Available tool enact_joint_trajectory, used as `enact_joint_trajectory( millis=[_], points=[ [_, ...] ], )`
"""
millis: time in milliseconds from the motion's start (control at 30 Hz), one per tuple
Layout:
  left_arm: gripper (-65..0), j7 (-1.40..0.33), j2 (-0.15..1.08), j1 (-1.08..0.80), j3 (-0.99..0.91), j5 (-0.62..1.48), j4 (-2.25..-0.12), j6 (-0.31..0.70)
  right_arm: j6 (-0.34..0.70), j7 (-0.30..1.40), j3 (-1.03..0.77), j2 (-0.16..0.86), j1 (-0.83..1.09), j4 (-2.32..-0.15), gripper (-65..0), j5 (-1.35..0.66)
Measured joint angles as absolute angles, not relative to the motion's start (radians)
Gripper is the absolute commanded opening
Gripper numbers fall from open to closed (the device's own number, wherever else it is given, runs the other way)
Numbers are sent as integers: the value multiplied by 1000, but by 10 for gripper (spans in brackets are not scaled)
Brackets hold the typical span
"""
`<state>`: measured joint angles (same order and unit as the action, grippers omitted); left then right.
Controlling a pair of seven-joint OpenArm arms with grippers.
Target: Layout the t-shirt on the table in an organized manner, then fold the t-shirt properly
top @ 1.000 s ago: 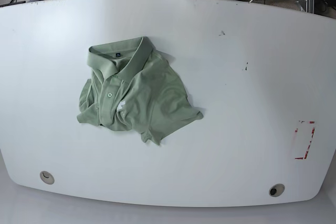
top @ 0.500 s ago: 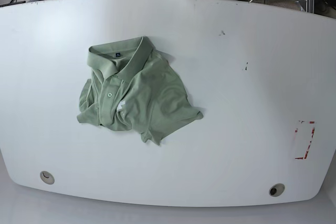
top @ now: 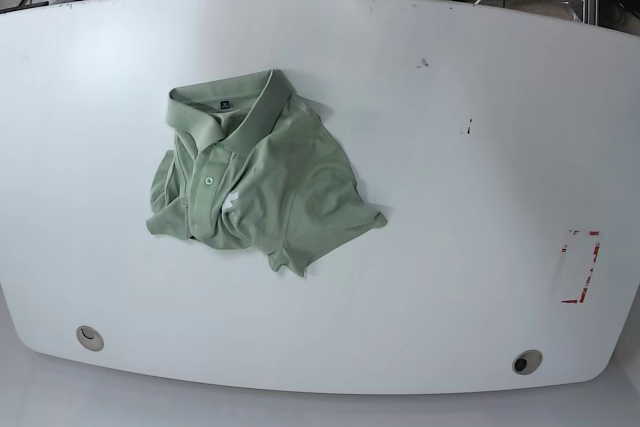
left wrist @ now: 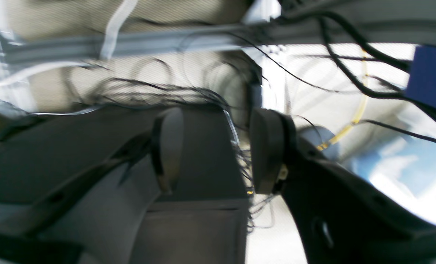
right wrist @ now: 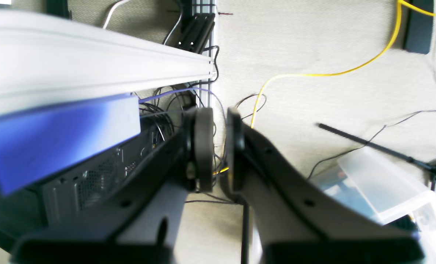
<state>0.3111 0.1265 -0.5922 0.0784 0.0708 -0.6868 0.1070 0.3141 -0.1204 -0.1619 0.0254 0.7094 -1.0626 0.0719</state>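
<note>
The sage-green t-shirt point(top: 265, 182) lies crumpled on the left-centre of the white table point(top: 450, 197). Its collar point(top: 225, 107) is toward the far side, the placket faces up and the body is bunched underneath. Neither gripper appears in the base view. In the left wrist view my left gripper point(left wrist: 216, 150) is open and holds nothing, with cables and frame behind it. In the right wrist view my right gripper point(right wrist: 218, 146) is shut and empty, over carpet and cables. The t-shirt shows in neither wrist view.
A red tape rectangle point(top: 580, 267) marks the table's right side. Round cable holes sit at the near left point(top: 89, 338) and near right point(top: 526, 362). Behind the table are cables, a yellow cable point(right wrist: 313, 73), a computer case point(right wrist: 93, 176) and a clear plastic box point(right wrist: 383, 183).
The bit of arm hardware visible at the top edge of the base view has slipped out of the frame. The t-shirt has not moved.
</note>
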Motion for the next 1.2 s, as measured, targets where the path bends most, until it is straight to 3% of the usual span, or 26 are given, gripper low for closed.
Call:
enact_joint_trajectory(
  millis=[567,1200],
  points=[
    [-375,313,153,-901,-53,68,-1152,112,316,-78,-162,23,952,-1368,-591,71],
    [-375,310,170,-1168,-186,64,-1607,118,314,-69,-183,-59,1245,-1777,-591,69]
  ],
)
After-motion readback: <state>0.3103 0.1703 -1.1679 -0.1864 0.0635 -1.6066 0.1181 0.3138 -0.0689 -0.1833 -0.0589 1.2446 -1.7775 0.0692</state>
